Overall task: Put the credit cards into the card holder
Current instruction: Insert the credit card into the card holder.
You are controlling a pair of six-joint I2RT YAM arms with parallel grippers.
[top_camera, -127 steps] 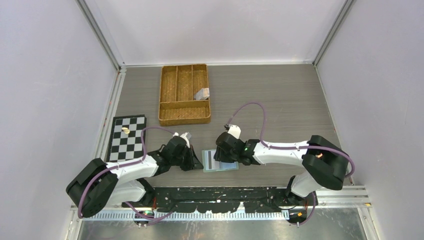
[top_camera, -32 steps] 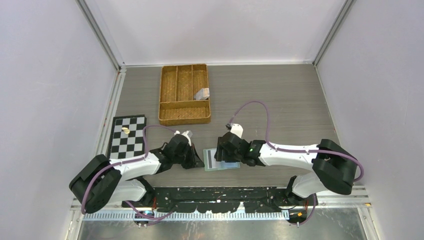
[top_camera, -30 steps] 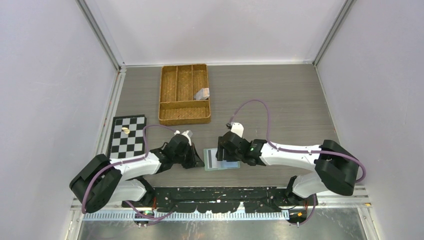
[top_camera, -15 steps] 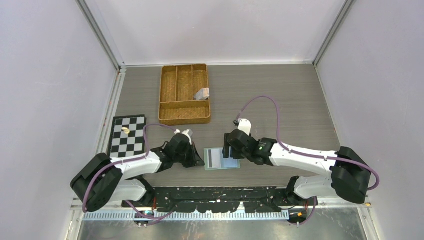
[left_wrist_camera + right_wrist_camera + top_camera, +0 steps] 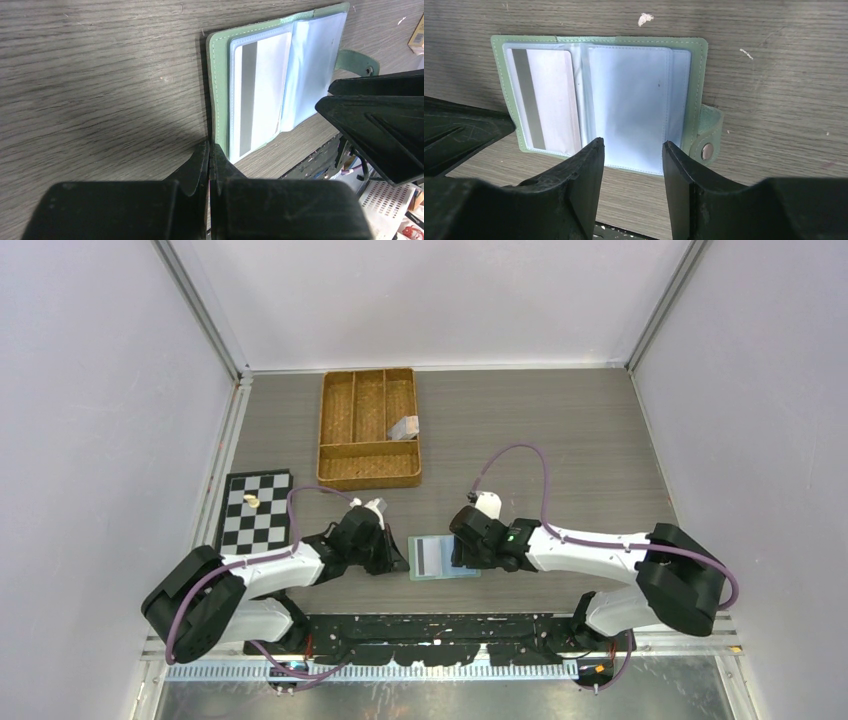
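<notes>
The sage-green card holder (image 5: 445,578) lies open and flat near the table's front edge. A silvery credit card (image 5: 432,558) with a dark stripe sits in its left clear pocket (image 5: 257,95) (image 5: 549,100). The right pocket shows only pale blue plastic. My left gripper (image 5: 400,562) is shut, its tips (image 5: 210,145) at the holder's left green rim (image 5: 218,90). My right gripper (image 5: 462,552) hovers open over the holder's right half (image 5: 632,144), nothing between its fingers. The snap tab (image 5: 709,150) sticks out to the right.
A woven brown divided tray (image 5: 330,430) stands at the back left with a small pale item (image 5: 404,427) in it. A checkered board (image 5: 256,525) with a small piece (image 5: 252,501) lies left. The black rail (image 5: 450,625) runs just in front of the holder.
The right gripper pulled up and right off the holder, widened, then came back over its right half with jaws closing. The striped card now shows fully. The left gripper has moved only slightly.
</notes>
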